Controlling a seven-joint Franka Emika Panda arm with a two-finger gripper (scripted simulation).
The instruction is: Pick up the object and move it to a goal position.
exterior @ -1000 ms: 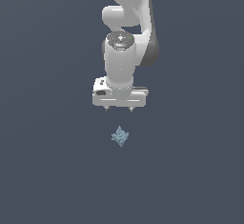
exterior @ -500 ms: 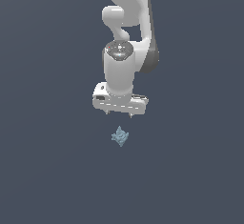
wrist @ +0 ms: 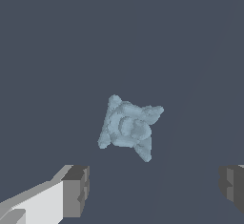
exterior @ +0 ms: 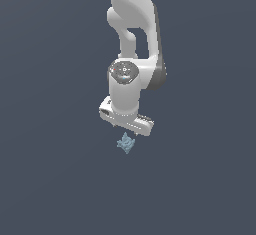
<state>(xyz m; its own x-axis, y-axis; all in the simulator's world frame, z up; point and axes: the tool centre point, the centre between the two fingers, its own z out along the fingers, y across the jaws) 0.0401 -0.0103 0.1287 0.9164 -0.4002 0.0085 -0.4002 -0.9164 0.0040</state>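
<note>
We are holding the gripper (exterior: 127, 127) just above the object (exterior: 126, 143), not touching it. Fingers (wrist: 75, 191) are spread wide, nothing between them. The object (wrist: 127, 127) is lying on the plain grey floor (exterior: 50, 179), sitting below the gap between the fingers.

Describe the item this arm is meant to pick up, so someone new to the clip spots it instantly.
Find the white robot arm hanging down the middle of the exterior view and follow it to its end effector. Just below, on the plain dark grey floor, sits the object: a tiny pale blue-grey spiky lump, the only loose, coloured thing in sight.
</note>
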